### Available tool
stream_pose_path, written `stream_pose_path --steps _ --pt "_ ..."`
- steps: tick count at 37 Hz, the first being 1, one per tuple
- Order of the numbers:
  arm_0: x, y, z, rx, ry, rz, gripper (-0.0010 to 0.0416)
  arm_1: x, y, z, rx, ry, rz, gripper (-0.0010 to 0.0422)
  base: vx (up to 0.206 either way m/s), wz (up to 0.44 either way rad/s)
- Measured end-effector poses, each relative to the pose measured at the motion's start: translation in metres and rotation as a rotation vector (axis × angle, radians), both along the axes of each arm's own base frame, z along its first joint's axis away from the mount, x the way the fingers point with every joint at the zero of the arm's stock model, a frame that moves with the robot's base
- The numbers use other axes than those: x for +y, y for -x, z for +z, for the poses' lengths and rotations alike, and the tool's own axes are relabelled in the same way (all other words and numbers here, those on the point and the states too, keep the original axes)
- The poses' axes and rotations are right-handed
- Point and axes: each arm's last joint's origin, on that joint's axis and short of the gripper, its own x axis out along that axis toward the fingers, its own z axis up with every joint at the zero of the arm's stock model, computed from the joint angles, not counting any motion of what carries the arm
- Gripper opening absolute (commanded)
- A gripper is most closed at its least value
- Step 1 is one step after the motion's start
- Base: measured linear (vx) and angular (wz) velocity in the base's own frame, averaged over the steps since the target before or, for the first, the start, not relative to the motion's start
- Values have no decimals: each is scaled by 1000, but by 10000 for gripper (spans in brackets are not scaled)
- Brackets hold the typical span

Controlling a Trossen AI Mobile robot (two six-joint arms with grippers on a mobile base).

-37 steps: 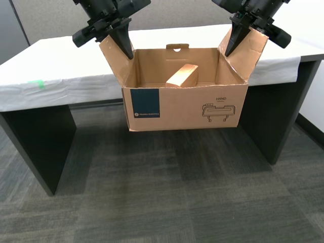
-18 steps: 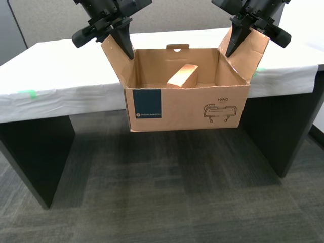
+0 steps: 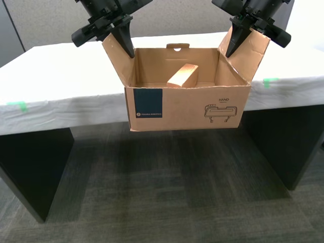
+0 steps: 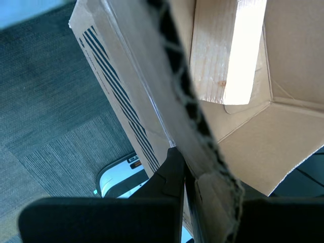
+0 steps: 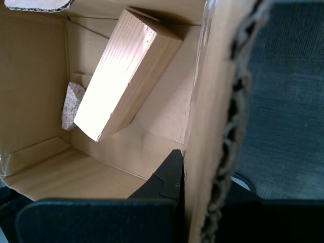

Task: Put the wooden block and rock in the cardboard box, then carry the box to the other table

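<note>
With the jaws of our first gripper (image 5: 188,161) and second gripper (image 4: 183,158) each clamped on a side flap, the box (image 3: 187,104) hung just short of the bench (image 3: 50,76), its floor below the benchtop; inside it the block (image 3: 182,75) leaned, nearly hiding the rock (image 5: 72,105).

Grey carpet (image 3: 152,197) in large tiles covers the floor, its weave alternating from one tile to the next. Behind the carpet rises a beige partition wall (image 3: 50,23), with a darker grey panel (image 3: 10,28) at its end on the exterior view's left. In the second wrist view, a white rounded part (image 4: 119,177) shows low over the carpet.
</note>
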Motion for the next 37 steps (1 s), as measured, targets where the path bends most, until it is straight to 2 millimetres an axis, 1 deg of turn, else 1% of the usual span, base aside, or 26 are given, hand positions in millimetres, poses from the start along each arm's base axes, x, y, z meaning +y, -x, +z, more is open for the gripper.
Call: stream_pose_path --steps 6,15,18,28,37 --pt "0 0 0 -4 2 8 -1 1 2 5 -22 -2 -1 -1 182 73" --pt "1 0 0 -17 2 22 -1 5 8 26 -130 -1 -43 -1 182 28" --pt "1 0 0 -20 2 22 -1 6 9 29 -149 3 -59 -1 182 17" --pt "1 0 0 -16 2 24 -1 9 12 24 -126 -9 -61 -1 180 15" --pt "3 0 0 -25 -8 34 -1 16 22 7 -108 -68 -50 -1 178 55"
